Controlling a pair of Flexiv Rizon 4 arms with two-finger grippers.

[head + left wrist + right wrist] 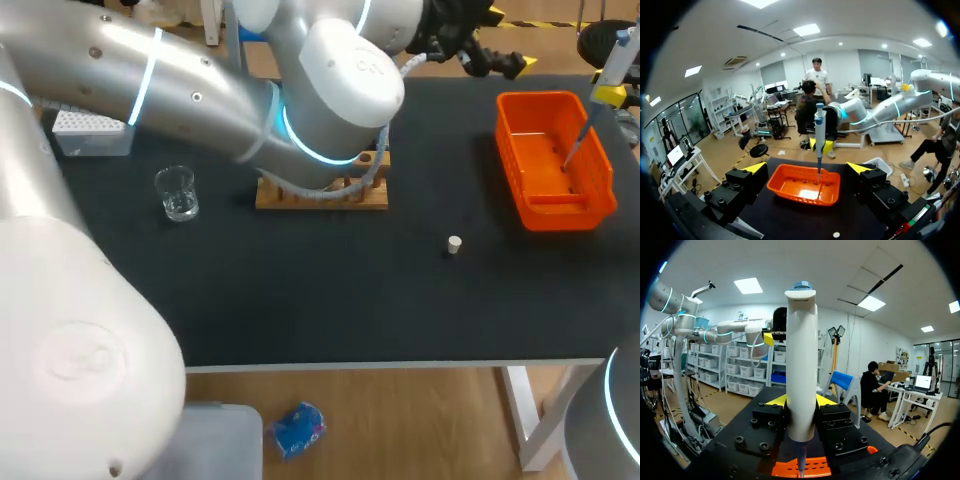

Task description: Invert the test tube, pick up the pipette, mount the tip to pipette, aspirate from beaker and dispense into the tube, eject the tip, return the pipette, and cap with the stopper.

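1. Nearest the robot, on the black table (330,300), a small pale stopper (454,244) stands alone, well apart from everything else.
2. Farther back and to the left sits a clear glass beaker (177,193).
3. Beside the beaker, near the table's middle, is a wooden rack (320,195). The left arm (200,100) crosses over it and hides most of it, so the test tube cannot be made out.
4. At the far left edge rests a pale tip box (90,130).
5. At the far right lies an orange bin (600,165).
6. Above that bin hangs the pipette (801,365), upright, its thin lower end pointing down inside the bin walls. The right gripper (801,401) is clamped on the pipette body, one finger on each side.
7. Farthest back, the left gripper (807,169) hovers at the table's rear edge, facing the bin. Its fingers are spread wide and hold nothing.
8. Step in hand, as a judgement: ejecting the tip, since the pipette is poised over the bin. Whether a tip remains on its end is too fine to tell.
9. The next move likely calls for releasing the tip into the bin, then carrying the pipette back to its resting place, leaving the stopper to be picked up for capping.
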